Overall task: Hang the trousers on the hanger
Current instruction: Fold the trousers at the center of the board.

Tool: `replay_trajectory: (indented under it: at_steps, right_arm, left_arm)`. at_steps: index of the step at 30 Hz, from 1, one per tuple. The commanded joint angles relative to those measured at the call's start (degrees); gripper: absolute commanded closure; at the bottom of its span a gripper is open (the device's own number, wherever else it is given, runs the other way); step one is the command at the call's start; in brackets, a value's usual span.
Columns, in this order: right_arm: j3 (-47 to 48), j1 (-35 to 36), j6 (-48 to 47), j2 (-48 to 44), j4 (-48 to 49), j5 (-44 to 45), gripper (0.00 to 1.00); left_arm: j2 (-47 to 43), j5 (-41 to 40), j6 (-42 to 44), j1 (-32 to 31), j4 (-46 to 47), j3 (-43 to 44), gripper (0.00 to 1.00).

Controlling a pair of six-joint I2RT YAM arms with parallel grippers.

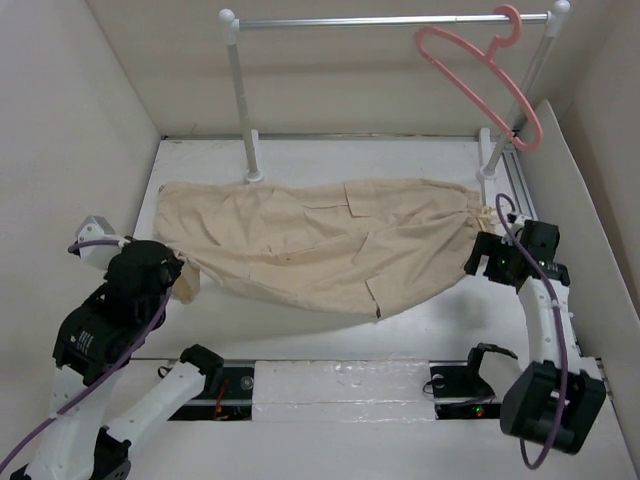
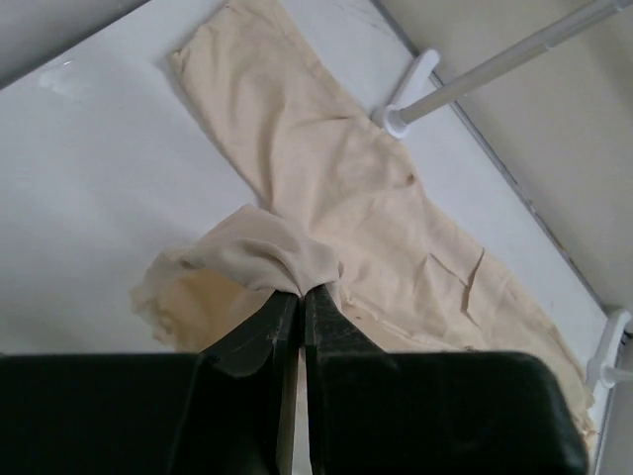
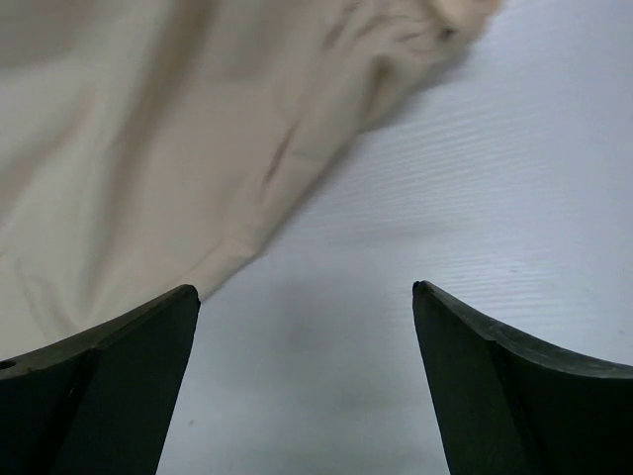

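- My left gripper [image 2: 300, 293] is at the near left of the table [image 1: 420, 325]. Its jaws are pressed together on a small bunch of cloth at the left end of the trousers [image 1: 320, 240].
- The bunch is held up well above the table, and the rest of the cloth falls away loose from it.
- My right gripper [image 3: 307, 292] is at the right side, with its jaws wide apart and nothing between them. The edge of the cloth lies just beside its left finger.
- The trousers lie flat across the middle of the table, from left to right, with the patch pocket facing up.
- I judge them light, soft and limp. They will sag and fold between two holds, but they are not fragile.
- A small pinch of thin cloth may slip, so I would take a thick fold.
- For the right hand, the gathered right end looks the best place to take hold.
- The hanger [image 1: 480, 80] hangs tilted by its hook on the rail [image 1: 390, 20] at the far right, well apart from the cloth.
- It is thin and hangs free, so I think it may swing when the cloth touches it.
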Motion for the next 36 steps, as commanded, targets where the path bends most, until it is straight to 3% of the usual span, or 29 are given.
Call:
replay_trajectory:
  at_steps: [1,5,9,18,20,21,23,25,27,32,33,36]
  right_arm:
    - [1.5,-10.4,2.6,9.1,9.3,0.5,0.07]
    - [1.5,-13.5,3.8,17.1,17.5,-4.3,0.1]
    - [2.0,-13.5,3.9,24.9,25.1,-10.7,0.14]
    - [-0.3,-13.0,5.6,25.4,32.2,-14.2,0.16]
    - [-0.1,-12.4,6.8,28.1,33.5,-14.2,0.28]
    - [0.0,-12.4,6.9,28.8,33.4,-14.2,0.42]
    - [-0.2,-12.4,6.8,29.3,32.2,-13.4,0.55]
    - [-0.8,-12.4,5.7,27.8,30.7,-12.1,0.83]
    - [-2.0,-12.4,4.7,22.0,26.3,-11.4,1.0]
    - [-0.7,-11.5,-1.2,1.9,3.9,-6.9,1.0]
    - [0.7,-9.6,-1.6,-1.5,1.3,-2.6,1.0]
    - [3.1,-7.2,-3.1,-5.6,-8.9,1.2,1.0]
  left_arm:
    - [-0.1,-6.1,-3.3,0.1,0.5,2.0,1.0]
    - [0.2,-8.4,-2.2,0.1,-1.4,5.5,1.0]
    - [-2.9,-7.0,-0.8,0.1,1.4,1.8,1.0]
    - [-4.1,-5.2,1.0,0.1,1.8,-0.9,1.0]
    - [-4.2,-6.3,1.2,0.1,1.1,-1.2,1.0]
    - [-3.9,-6.8,1.6,0.1,1.0,-1.1,1.0]
    - [-3.6,-10.8,1.8,0.1,0.6,-1.0,1.0]
    - [-3.2,-15.5,2.2,0.1,1.9,-1.3,1.0]
    - [-2.4,-18.1,3.2,0.1,4.0,-0.9,1.0]
    - [-0.7,-27.7,6.8,0.1,10.7,-0.3,1.0]
    - [-0.8,-28.3,8.3,0.1,12.6,-0.1,1.0]
    - [-1.1,-28.9,14.6,0.1,17.2,2.8,1.0]
